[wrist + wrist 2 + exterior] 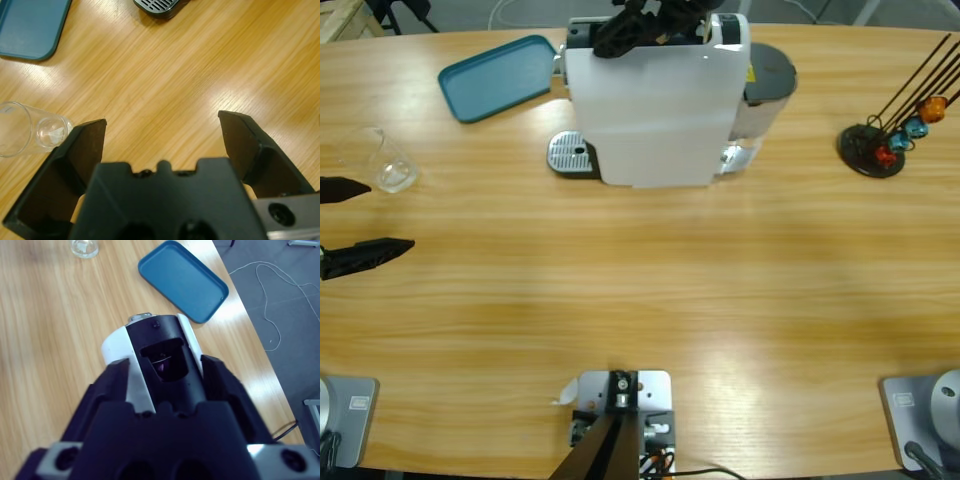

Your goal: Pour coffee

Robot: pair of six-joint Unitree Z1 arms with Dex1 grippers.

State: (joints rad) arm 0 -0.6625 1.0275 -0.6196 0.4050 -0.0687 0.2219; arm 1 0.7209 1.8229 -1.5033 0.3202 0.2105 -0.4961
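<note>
A white coffee machine [655,110] stands at the table's far middle, its metal drip tray [570,155] facing left. My right gripper [650,25] is on top of it, at the black lever [165,347] around the capsule slot, where a purple capsule [162,367] shows. An empty-looking clear glass tumbler [382,165] stands at the far left. My left gripper [390,215] is open just beside it, nothing between its fingers; the tumbler [30,132] sits outside the left jaw. No coffee is in view.
A teal tray [500,75] lies at the back left, near the table's edge [235,285]. A black capsule stand [872,150] with orange, blue and red capsules is at the right. Bare wood stretches between the tumbler and the drip tray [157,6].
</note>
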